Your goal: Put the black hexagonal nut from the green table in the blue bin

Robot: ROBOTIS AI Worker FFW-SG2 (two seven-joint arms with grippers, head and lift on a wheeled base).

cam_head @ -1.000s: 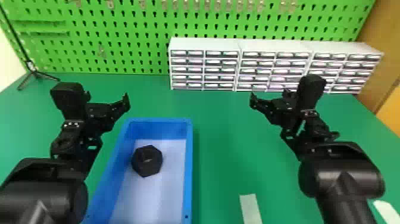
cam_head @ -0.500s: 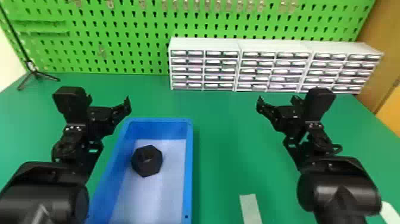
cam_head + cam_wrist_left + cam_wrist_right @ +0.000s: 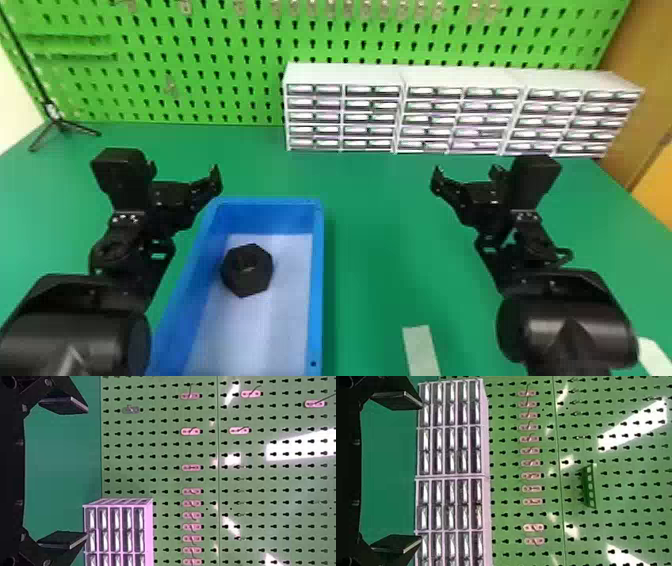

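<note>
- The black hexagonal nut (image 3: 247,274) lay in the blue bin (image 3: 317,280).
- Left gripper (image 3: 184,171): fingers stood wide apart.
- Right gripper (image 3: 466,172): fingers stood wide apart.

The left arm (image 3: 112,252) and right arm (image 3: 532,242) were black, with glossy, rounded housings (image 3: 65,340) that caught pale reflections. Boxy blocks (image 3: 120,172) stood above brackets (image 3: 127,218) dotted with small whitish spots, and a thin dark loop (image 3: 569,258) curved off the right arm. The left gripper (image 3: 184,172) and right gripper (image 3: 466,174) had flat, slab-like black fingers (image 3: 63,406) with paler edges.
</note>
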